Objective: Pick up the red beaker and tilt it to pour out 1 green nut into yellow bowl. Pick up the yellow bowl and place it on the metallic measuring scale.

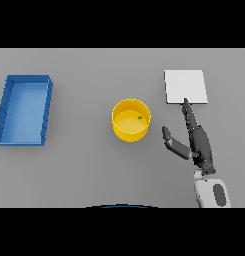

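Head view shows the yellow bowl [131,120] standing upright near the middle of the grey table [84,170], with one green nut [140,118] lying inside it toward its right wall. No red beaker is in sight, so the pour looks done and the step in hand is judged to be lifting the bowl. The right hand [196,142] lies flat just right of the bowl, apart from it, fingers straight and pointing away from the robot, thumb spread toward the bowl; it grips nothing. Its fingertips reach the near edge of the pale square scale [186,86], which sits beyond and to the right of the bowl. To do this well, the hand should slide left until thumb and fingers bracket the bowl's wall, close firmly, and lift level so the nut stays in, then set the bowl centred on the scale. A blue tray [4,110] sits far left. The left hand is not visible.
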Motion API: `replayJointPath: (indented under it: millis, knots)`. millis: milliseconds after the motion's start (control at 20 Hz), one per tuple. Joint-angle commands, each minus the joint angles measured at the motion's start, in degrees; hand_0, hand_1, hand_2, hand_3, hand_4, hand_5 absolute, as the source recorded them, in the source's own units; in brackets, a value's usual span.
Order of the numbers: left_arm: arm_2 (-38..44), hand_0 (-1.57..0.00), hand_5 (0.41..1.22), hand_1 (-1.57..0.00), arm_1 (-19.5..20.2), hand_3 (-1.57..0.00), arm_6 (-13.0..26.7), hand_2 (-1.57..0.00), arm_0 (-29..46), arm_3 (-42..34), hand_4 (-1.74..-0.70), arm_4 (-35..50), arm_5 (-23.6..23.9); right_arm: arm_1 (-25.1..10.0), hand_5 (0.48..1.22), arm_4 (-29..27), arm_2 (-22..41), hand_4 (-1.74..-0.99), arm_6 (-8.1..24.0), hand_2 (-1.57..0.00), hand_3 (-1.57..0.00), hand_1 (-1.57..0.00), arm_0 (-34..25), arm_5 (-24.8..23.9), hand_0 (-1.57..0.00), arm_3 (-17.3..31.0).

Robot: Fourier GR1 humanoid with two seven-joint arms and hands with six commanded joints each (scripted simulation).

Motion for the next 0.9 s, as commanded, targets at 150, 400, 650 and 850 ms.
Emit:
replayJointPath:
  millis: [150, 400, 650, 850]
  knots:
    - [3.2, -1.57, 1.221, -1.57, 2.8, -1.49, 4.6, -1.57, 8.1, -7.4, -1.74, 7.6, 3.8, -0.5, 0.687, 1.1, 0.7, -1.181, -1.1, 0.0, 0.0, 0.0, 0.4, 0.1, 0.0, -0.5]
    - [4.0, -1.57, 1.221, -1.57, 4.7, -1.37, 12.5, -1.57, 22.5, -24.4, -1.74, 16.4, 11.2, -1.1, 0.707, 2.3, 1.0, -1.199, -1.0, 0.0, 0.0, 0.0, 1.0, -0.1, 0.0, -0.6]
    - [3.3, -1.57, 1.221, -1.57, 7.4, -1.4, 16.8, -1.57, 35.6, -39.9, -1.74, 22.1, 19.0, -1.3, 0.696, 1.9, 0.4, -1.201, -0.4, 0.0, 0.0, 0.0, 0.2, -0.3, 0.0, -0.4]
    - [0.6, -1.57, 1.15, -1.57, 8.4, -1.39, 20.5, -1.57, 40.8, -47.3, -1.74, 24.3, 23.0, -0.4, 0.686, 2.0, 0.9, -1.177, -0.8, 0.0, 0.0, 0.0, 0.5, -0.6, 0.0, 0.1]
